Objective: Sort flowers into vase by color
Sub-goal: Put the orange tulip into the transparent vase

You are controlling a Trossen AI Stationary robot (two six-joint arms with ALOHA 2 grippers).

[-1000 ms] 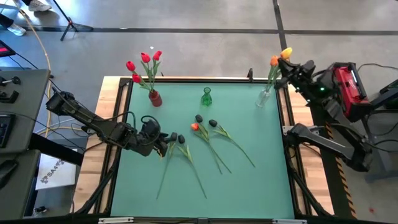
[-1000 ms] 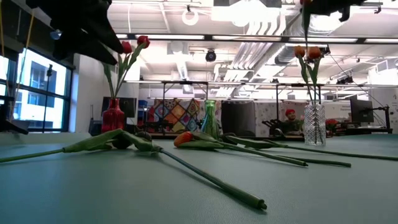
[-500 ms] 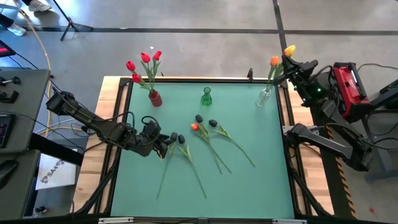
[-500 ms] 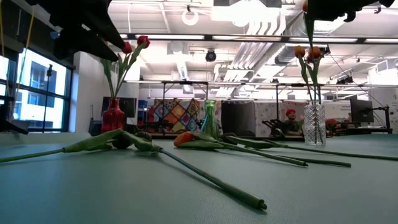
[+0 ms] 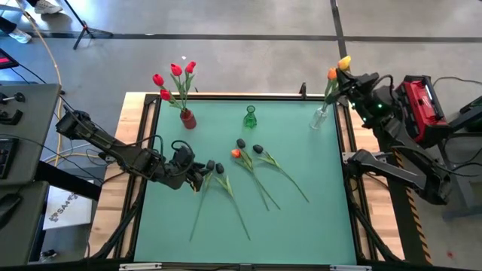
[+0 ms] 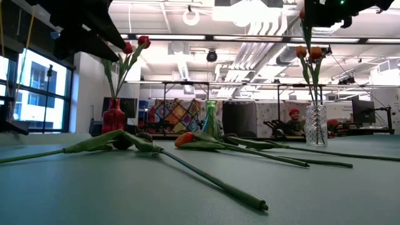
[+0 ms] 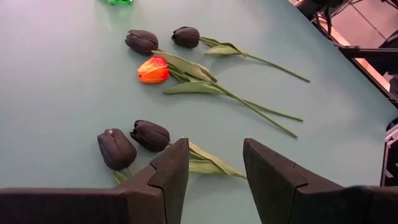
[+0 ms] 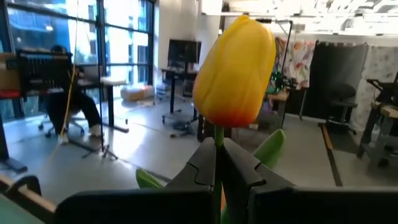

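Yellow flower [image 8: 235,65] clamped by its stem in right gripper [image 5: 350,77], just above clear vase [image 5: 321,117]. Left gripper [image 7: 214,180] fingers apart, hovering beside two black flowers [image 7: 134,142] on the table [image 5: 301,226].

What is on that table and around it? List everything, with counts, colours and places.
table: one, green top
red vase: one, back left
red flowers: four, in the red vase
green vase: one, back centre, no flower in it
clear vase: one, back right
orange flowers: two, in the clear vase
black flowers: four, lying on the table, two mid-table, two nearer the left edge
orange-red flower: one, lying beside the mid-table black pair
yellow flower: one, held above the clear vase
left claw: open, by the two black flowers nearer the left edge
right claw: shut on the yellow flower's stem
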